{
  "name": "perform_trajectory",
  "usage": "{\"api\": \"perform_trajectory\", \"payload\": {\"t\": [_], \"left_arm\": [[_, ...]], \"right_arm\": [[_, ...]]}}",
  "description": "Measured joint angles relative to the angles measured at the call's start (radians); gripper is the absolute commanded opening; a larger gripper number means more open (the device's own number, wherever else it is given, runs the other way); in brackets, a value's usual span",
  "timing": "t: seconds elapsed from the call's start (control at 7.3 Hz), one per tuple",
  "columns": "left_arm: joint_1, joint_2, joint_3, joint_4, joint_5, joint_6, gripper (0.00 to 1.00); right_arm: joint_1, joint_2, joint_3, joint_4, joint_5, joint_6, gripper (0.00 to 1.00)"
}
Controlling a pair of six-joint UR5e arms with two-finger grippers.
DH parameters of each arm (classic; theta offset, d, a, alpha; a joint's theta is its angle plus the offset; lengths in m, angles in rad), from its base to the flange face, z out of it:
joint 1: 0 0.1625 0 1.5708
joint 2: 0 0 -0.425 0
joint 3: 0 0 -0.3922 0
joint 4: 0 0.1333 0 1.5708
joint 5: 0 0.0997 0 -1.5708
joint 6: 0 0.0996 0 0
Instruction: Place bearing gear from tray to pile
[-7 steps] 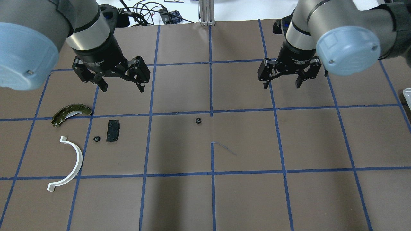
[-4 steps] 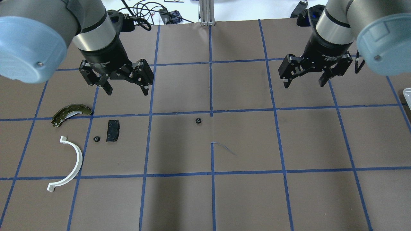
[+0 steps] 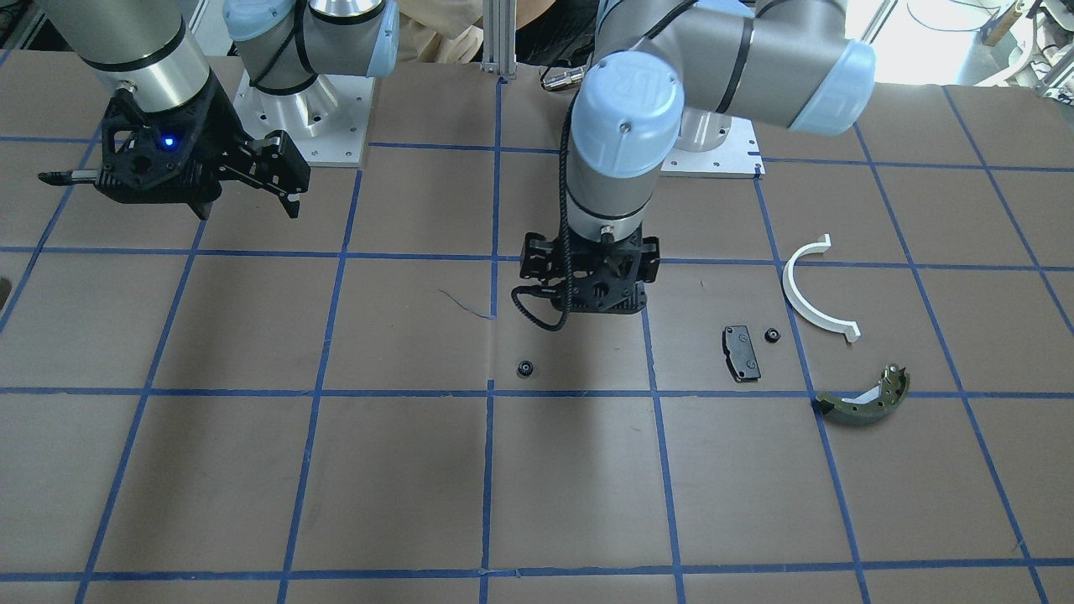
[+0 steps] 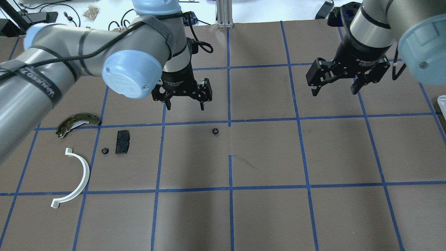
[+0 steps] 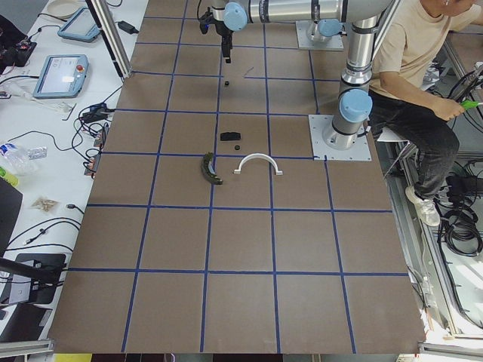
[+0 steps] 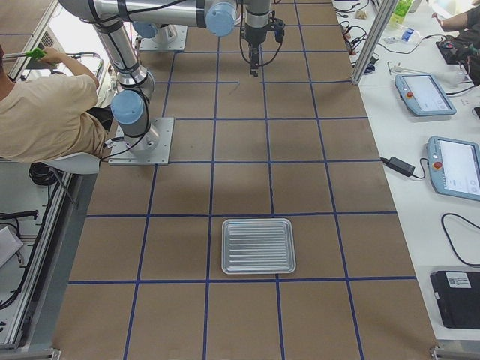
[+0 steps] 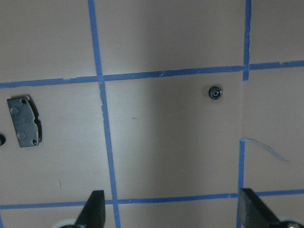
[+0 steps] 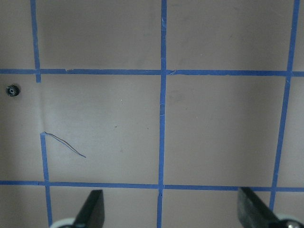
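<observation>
Half-ring (image 4: 85, 174) lies nearest on the tabletop (image 4: 264, 216). Beyond it sits a pad (image 4: 122, 142) with one gear (image 4: 104, 150) just beside it, then a shoe (image 4: 77, 122). A second gear (image 4: 215, 131) sits alone near centre. Farther off, left tool (image 4: 185, 107) and right tool (image 4: 334, 92) hover, fingers spread.

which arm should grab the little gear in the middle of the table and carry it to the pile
Left. The left gripper hangs open close to the bearing gear, and the pile's brake pad lies on that same side. The right gripper, also open, is farther away.
</observation>
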Motion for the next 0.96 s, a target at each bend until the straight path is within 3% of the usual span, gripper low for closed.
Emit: {"api": "perform_trajectory", "payload": {"t": [0.55,0.96], "left_arm": [[-0.066,-0.16,-0.104,0.277,0.0,-0.038,1.0],[-0.069,-0.232,-0.123,0.369,0.002,-0.055,0.99]], "right_arm": [[0.001,-0.007,0.001,0.021,0.0,0.0,1.0],[0.0,-0.006,0.002,0.023,-0.001,-0.001,1.0]]}}
